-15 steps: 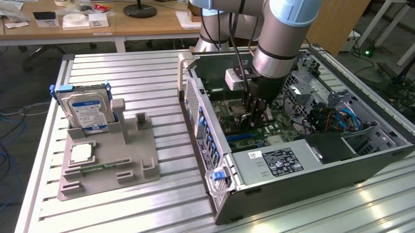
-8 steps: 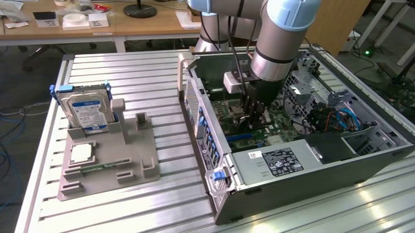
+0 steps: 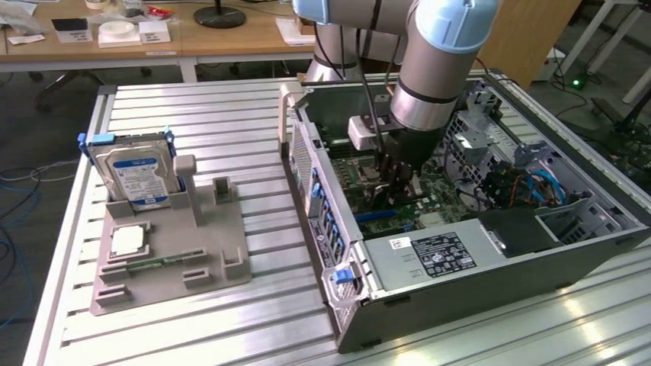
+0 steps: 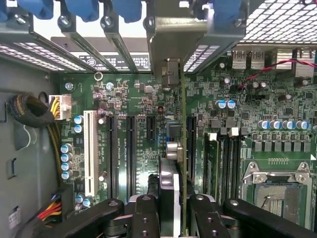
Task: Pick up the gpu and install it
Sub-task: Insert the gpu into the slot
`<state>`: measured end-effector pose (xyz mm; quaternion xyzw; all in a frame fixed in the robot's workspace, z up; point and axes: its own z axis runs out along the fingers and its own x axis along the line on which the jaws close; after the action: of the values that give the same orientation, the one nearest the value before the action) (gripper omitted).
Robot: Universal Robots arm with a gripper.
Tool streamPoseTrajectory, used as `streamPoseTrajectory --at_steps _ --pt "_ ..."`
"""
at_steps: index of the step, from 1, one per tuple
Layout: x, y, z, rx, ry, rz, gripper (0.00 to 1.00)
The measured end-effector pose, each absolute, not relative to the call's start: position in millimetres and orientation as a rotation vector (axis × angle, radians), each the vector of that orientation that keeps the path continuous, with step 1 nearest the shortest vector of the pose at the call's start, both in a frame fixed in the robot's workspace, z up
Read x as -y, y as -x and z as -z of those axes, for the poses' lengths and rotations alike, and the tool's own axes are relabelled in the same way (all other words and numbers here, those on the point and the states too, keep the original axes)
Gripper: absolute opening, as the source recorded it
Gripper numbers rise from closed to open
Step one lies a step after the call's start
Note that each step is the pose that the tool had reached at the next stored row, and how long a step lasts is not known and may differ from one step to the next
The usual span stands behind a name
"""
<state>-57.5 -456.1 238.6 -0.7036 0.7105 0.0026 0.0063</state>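
We're on the gpu (image 4: 182, 124), seen edge-on in the wrist view: a thin green strip standing upright over the motherboard (image 4: 133, 99). Its silver bracket (image 4: 171, 44) sits up against the slot bars at the back of the case. The gripper (image 4: 173, 218) is clamped on the card, with a black finger (image 4: 144, 215) on either side of it. The card's near end is buried between those fingers, so we can't make out how far it runs. We also can't tell whether its bottom edge is seated in a slot or just above one. It lines up between the black expansion slots (image 4: 130, 148) and the memory slots (image 4: 225, 163). The blue clips (image 4: 84, 7) above the bracket are cut off at the frame edge.

In the exterior view, the gripper (image 3: 395, 183) is down inside the open computer case (image 3: 478, 267). The arm (image 3: 437, 69) covers the spot where the card meets the board, so the card itself is hard to pick out there. The empty processor socket (image 4: 277, 193) is partly clipped at the wrist picture's edge.

Well apart from the case, on the slatted table (image 3: 203, 114), a grey holder (image 3: 203, 252) carries the blue-labelled hard drive (image 3: 137, 171) standing upright. The small square processor chip (image 3: 127, 240) lies flat in the same holder.
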Motion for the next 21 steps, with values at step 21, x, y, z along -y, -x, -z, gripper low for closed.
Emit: streamPoseTrajectory --at_steps 21 --pt "456.2 60.9 -237.6 -2.223 2.202 -0.008 0.28"
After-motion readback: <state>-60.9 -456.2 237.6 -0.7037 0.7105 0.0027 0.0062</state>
